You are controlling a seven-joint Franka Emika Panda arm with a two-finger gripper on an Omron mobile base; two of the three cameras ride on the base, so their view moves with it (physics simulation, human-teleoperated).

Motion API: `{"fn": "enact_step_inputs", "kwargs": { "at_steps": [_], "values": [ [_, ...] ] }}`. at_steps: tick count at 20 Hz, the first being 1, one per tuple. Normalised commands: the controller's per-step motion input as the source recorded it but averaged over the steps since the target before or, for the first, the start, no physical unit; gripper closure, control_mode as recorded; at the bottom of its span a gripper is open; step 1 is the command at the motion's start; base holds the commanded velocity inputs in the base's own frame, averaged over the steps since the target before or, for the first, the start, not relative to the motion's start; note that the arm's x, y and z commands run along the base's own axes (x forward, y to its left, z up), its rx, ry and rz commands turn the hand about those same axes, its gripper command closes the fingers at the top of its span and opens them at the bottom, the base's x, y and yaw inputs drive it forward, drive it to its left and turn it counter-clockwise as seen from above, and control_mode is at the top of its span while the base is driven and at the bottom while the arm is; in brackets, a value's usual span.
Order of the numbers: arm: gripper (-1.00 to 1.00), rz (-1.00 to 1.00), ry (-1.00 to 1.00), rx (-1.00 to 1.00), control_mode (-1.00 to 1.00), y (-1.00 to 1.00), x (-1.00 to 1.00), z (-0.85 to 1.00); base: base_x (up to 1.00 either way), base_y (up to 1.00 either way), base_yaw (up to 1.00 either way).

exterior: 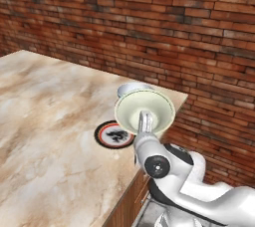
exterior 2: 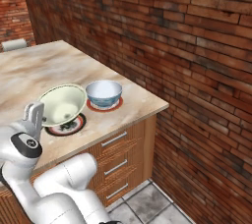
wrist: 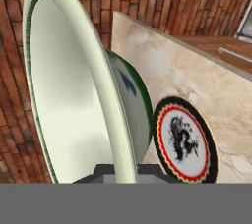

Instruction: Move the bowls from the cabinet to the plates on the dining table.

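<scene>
Nearest to where I stood, the gripper (exterior: 144, 121) was pinched almost fully shut on the rim of the cream-green bowl (exterior: 144, 111), one finger inside the lip and one outside as far as I could tell. The bowl hung tilted, its mouth turned back toward the arm, clear of the counter (exterior: 45, 136). To my mind that was the weak point: a thin edge grip on a wide bowl held at a slant could let it swing or slip between the fingers, and a bowl let go while tilted would likely land on its rim, roll, or skid off the mark.

Just beyond and below it lay the empty plate (exterior: 113, 134), flat on the counter, with its black rim, red ring and dark figure in the white centre. From the right side the bowl overlapped this plate's far edge, so it looked close to being above it, though I could not tell how high it hung. A descent off centre could clip the plate's rim and shove the plate along.

Farther back, near the corner of the counter, the white and blue bowl (exterior 2: 104, 93) already sat upright on the second plate (exterior 2: 104, 105). It stood just beside the carried bowl, so a wide swing might have knocked it, and the counter's edge was near.
</scene>
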Motion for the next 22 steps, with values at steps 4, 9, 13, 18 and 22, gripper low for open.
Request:
{"fn": "enact_step_inputs", "kwargs": {
  "at_steps": [4, 9, 13, 18, 22],
  "values": [
    [1.00, 0.10, 0.00, -0.03, -1.00, 0.23, 0.04, -0.39, 0.00, 0.00, 0.00],
    [1.00, 0.13, 0.00, -0.01, -1.00, 0.22, 0.08, -0.38, 0.00, 0.00, 0.00],
    [1.00, 0.13, 0.00, -0.02, -1.00, 0.01, 0.28, -0.46, 0.00, 0.00, 0.00],
    [1.00, 0.13, 0.00, -0.01, -1.00, 0.00, 0.28, -0.54, 0.00, 0.00, 0.00],
    [1.00, 0.12, 0.00, -0.02, -1.00, -0.04, 0.30, -0.54, 0.00, 0.00, 0.00]
  ]
}}
